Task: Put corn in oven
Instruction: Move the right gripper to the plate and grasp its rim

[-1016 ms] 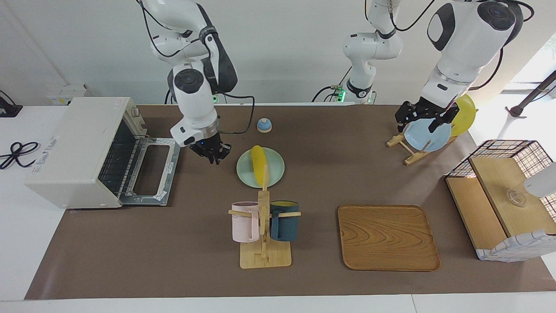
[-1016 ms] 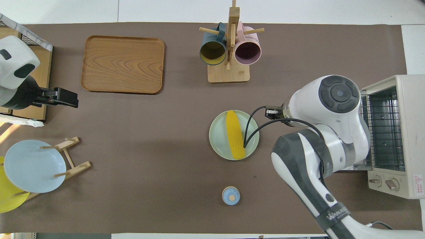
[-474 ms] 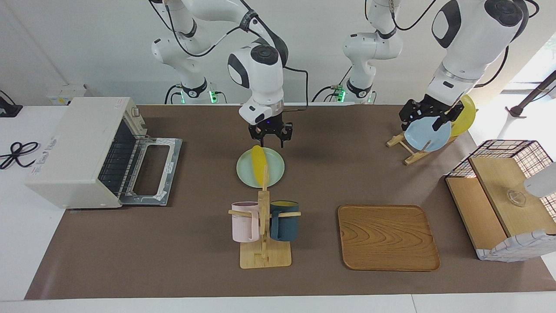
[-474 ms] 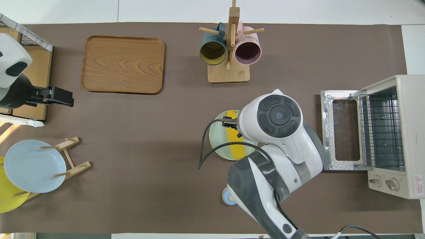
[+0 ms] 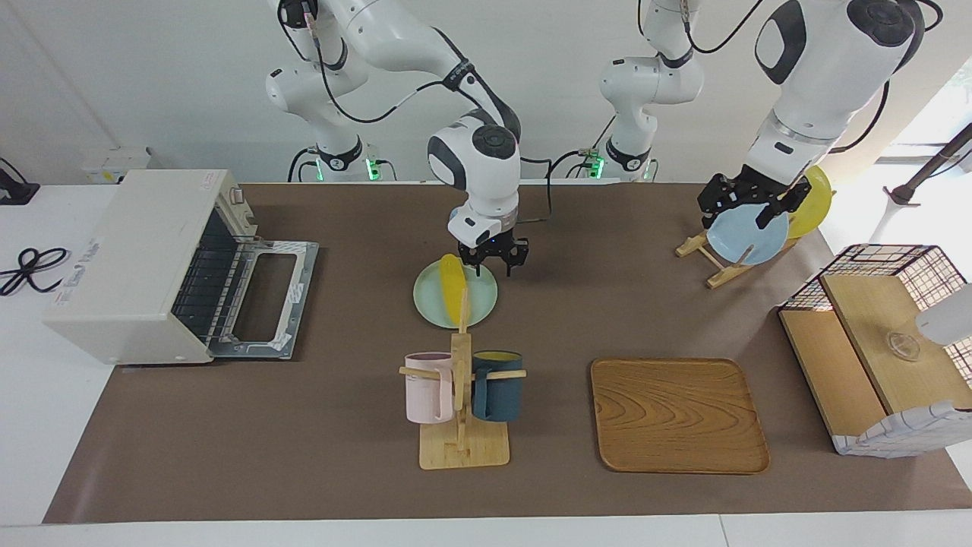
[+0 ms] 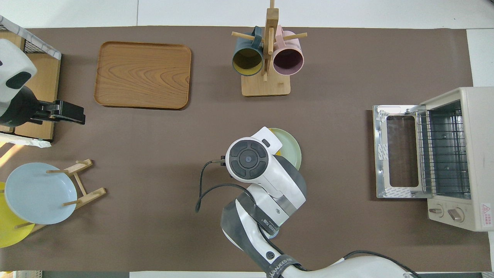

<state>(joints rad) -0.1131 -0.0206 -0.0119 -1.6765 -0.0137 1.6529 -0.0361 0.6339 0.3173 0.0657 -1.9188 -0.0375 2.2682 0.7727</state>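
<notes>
Reach step: right gripper (image 5: pixel 495 265) hovers mid-frame over green plate (image 5: pixel 480 302), fingers spread, empty. Corn (image 5: pixel 453 286) lies on plate. Oven (image 5: pixel 144 266) mid-left, door down. Left gripper (image 5: pixel 746 211) waits upper right, fingers open. Next: lower, pinch plate's rim.

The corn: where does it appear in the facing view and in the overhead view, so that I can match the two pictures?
Facing view: the corn lies on the pale green plate, just below the right gripper, above the mug rack.
Overhead view: the corn is almost wholly hidden under the right arm; only the green plate's edge shows, below the mug rack.
Shared landmark: the mug rack.
</notes>
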